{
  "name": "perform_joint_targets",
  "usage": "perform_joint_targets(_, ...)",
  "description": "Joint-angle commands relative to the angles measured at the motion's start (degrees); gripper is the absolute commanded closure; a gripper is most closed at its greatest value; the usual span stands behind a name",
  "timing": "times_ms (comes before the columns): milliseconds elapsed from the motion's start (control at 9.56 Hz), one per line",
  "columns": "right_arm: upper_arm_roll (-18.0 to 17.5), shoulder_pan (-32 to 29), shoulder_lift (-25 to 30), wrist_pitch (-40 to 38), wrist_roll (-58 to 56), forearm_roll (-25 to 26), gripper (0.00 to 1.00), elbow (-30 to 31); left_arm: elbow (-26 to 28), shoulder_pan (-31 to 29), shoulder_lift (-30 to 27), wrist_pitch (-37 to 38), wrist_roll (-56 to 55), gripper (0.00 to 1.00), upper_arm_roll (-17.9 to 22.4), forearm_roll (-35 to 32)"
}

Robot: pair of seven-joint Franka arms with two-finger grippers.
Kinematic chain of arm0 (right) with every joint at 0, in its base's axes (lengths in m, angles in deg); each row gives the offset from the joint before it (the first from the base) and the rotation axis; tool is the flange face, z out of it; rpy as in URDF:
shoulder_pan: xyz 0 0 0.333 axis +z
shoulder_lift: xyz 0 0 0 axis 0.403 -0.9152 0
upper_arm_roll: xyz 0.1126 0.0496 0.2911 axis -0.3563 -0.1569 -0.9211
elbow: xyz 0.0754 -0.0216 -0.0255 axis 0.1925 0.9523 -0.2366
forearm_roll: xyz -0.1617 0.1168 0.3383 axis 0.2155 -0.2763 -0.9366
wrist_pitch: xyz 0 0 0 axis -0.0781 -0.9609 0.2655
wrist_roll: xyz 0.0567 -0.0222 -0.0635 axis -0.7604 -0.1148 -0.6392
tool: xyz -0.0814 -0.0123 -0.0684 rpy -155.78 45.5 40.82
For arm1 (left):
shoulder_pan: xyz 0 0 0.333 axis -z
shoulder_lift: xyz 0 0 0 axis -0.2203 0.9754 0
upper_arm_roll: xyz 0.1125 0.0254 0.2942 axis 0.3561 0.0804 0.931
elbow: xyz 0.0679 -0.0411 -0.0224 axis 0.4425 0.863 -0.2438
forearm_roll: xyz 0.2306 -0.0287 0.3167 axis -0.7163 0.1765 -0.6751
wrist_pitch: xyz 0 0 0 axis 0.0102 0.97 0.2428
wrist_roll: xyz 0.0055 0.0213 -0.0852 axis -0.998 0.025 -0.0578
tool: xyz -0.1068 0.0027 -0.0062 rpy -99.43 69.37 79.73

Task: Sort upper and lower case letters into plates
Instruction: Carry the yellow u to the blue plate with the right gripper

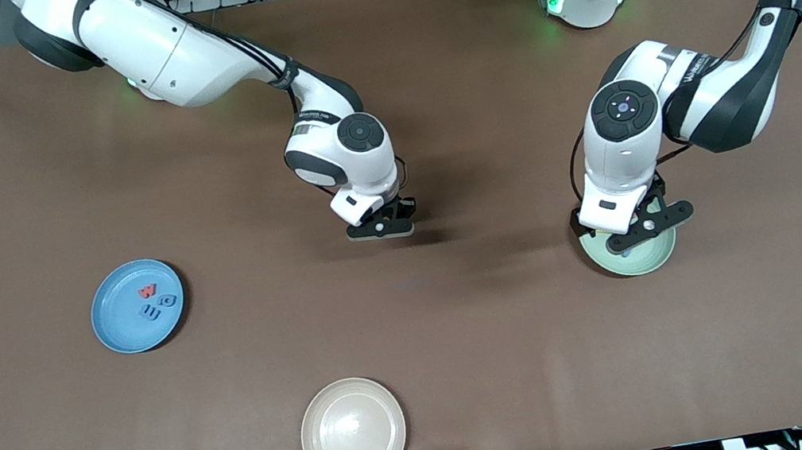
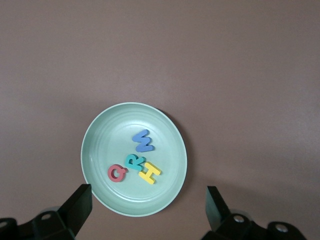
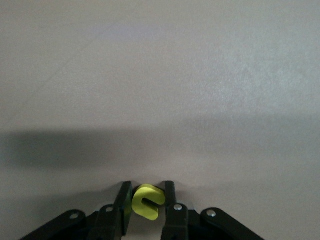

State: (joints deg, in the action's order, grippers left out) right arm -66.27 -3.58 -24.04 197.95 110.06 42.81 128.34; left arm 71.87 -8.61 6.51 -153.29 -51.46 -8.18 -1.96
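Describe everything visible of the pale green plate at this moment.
The pale green plate is a round, shallow dish with a smooth, slightly glossy look, lying flat on the brown table toward the left arm's end. Four letters rest inside, close together near its middle: a blue W, a teal R, a red Q and a yellow H. The open left gripper is above it, touching nothing.

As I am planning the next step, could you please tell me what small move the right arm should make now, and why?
Probably lift straight up. The right claw is shut on a small flat yellow letter down at the bare brown table, so it must clear the surface before going to the round blue plate. The left claw hangs open over the pale green plate, which holds four capitals.
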Motion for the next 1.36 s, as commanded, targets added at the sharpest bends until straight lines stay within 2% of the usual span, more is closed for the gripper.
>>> perform_joint_targets(0, 0.0, -2.6, -0.34, -2.76, -8.2, -1.04, 0.98, -0.85, -0.86, 0.6, 0.11, 1.24, -0.16, 0.0, -0.2, 0.92)
perform_joint_targets(105, -0.87, -4.0, -0.07, -5.39, -13.54, -1.04, 1.0, -0.94, -1.03, 0.6, 0.11, 1.24, -0.16, 0.0, -0.2, 1.01)
perform_joint_targets(418, -7.63, -16.73, 0.28, -11.37, -29.72, -1.05, 1.0, -0.94, -1.21, 0.68, 0.11, 1.24, -0.16, 0.0, -0.2, 1.1)
perform_joint_targets(732, -7.82, -22.38, 3.17, -16.56, -41.96, -0.7, 1.0, -0.5, -1.21, 0.6, 0.02, 1.16, -0.33, 0.0, -0.2, 1.28)
perform_joint_targets(1046, -7.91, -28.95, 9.23, -18.95, -54.58, -0.6, 1.0, 3.01, -1.21, 0.6, 0.02, 1.24, -0.42, 0.0, -0.29, 1.28)
perform_joint_targets(1151, -8.52, -31.94, 10.64, -18.78, -58.29, -0.61, 1.0, 5.1, -1.21, 0.6, 0.02, 1.16, -0.42, 0.0, -0.29, 1.28)
perform_joint_targets(1255, -10.61, -36.32, 11.61, -18.6, -61.72, -0.61, 1.0, 6.78, -1.21, 0.6, -0.06, 1.24, -0.33, 0.0, -0.29, 1.28)
